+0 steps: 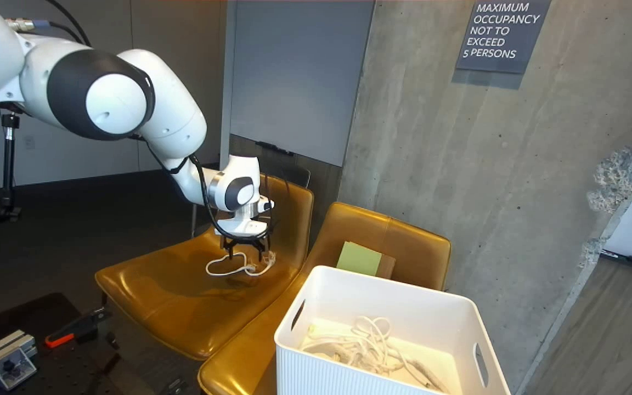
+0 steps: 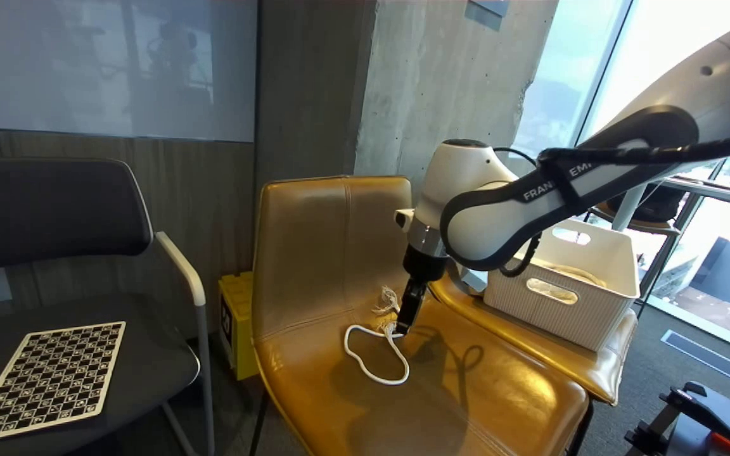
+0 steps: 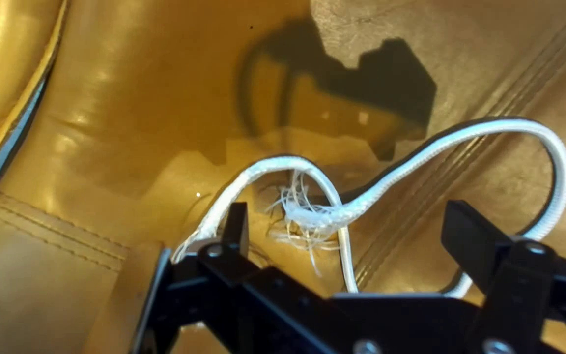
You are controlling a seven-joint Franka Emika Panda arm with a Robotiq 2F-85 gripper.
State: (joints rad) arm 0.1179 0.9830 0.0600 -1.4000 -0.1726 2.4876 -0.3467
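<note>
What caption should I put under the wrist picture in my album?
Open hand over a frayed white rope on a shiny brown chair.

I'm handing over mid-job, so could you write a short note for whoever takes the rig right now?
Pincer: open just above the white rope, gripping nothing; whether they touch, I can't tell.
Where: the rope lies looped on the brown chair, a frayed end showing between the open jaws in the wrist view.
White bin: on the neighbouring chair, with more cord inside.
Done: pincer placed over the rope.
Left: the rope is ungripped and outside the bin.
</note>
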